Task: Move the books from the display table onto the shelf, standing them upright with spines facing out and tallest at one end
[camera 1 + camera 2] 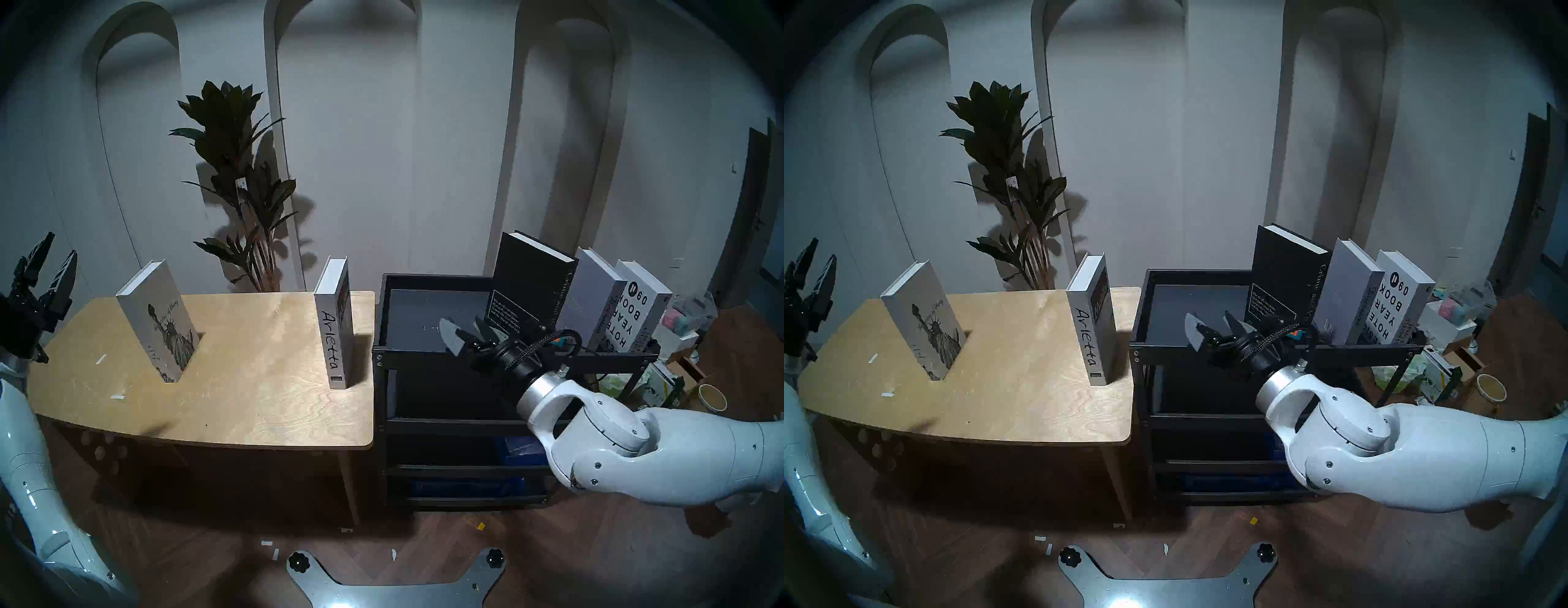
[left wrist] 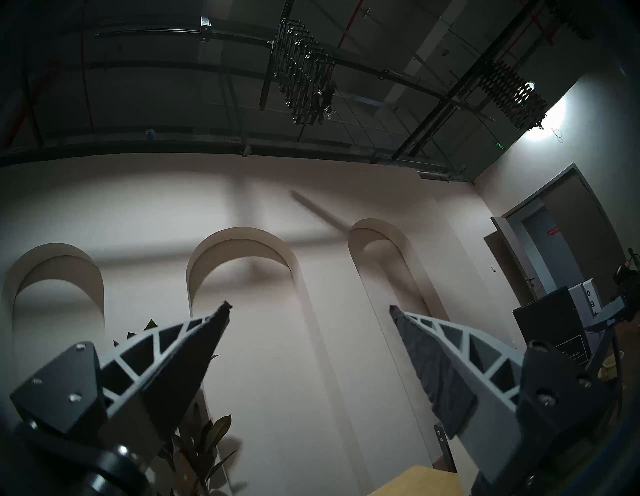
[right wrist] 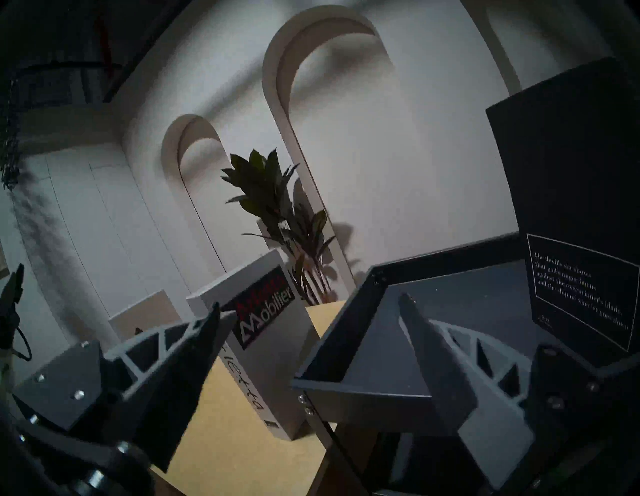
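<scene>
Standing upright on the plywood display table [image 1: 254, 382], near its shelf-side edge: white "Arietta" hardcover [image 1: 337, 327]. Judged rigid, weighty, smooth-jacketed, prone to tipping; best pinched across both covers, mid-height. Right gripper [image 1: 464, 331] empty, fingers spread wide, over the black metal shelf [image 1: 384, 339]. Left gripper [image 1: 46, 271] likewise spread, empty, raised clear.

On the spine of the upright white hardcover [image 1: 335, 339] we read "Arietta", and "Mobilier" on its cover [image 3: 265, 313]. The rightmost white book [image 1: 636, 310] on the black metal trolley [image 1: 424, 352] shows "YEAR BOOK 09".
</scene>
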`<state>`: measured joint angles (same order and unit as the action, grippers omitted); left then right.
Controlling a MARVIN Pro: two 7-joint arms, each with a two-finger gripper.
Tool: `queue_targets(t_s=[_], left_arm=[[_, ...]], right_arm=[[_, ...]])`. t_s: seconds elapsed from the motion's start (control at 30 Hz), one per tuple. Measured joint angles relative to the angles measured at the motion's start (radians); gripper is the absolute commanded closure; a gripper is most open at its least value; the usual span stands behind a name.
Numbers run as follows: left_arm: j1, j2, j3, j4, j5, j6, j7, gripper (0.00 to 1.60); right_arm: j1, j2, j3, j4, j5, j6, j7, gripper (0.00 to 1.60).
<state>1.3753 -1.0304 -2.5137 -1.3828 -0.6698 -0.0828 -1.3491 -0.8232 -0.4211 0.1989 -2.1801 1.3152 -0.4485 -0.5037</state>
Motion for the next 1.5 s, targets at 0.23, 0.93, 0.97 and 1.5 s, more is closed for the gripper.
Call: queue_targets(t_s=[0.23, 0.93, 0.97, 1.5], left_arm=[[0.0, 0.0, 0.0, 0.0, 0.0, -0.002, 0.0, 0.0], [0.0, 0.0, 0.0, -0.001, 0.0, -0.004, 0.0, 0.0], [0.0, 0.0, 0.0, -0.001, 0.0, -0.004, 0.0, 0.0], [0.0, 0.0, 0.0, -0.001, 0.0, -0.005, 0.0, 0.0]], right_arm=[[0.02, -0.078, 0.002, -0.026, -0.086, 0.037, -0.145, 0.0], [-0.032, -0.253, 0.003, -0.045, -0.397, 0.016, -0.561, 0.0], [-0.033, -0.261, -0.004, -0.042, -0.412, 0.023, -0.576, 0.0], [0.017, -0.434, -0.106, 0.109, -0.553, 0.15, -0.684, 0.0]])
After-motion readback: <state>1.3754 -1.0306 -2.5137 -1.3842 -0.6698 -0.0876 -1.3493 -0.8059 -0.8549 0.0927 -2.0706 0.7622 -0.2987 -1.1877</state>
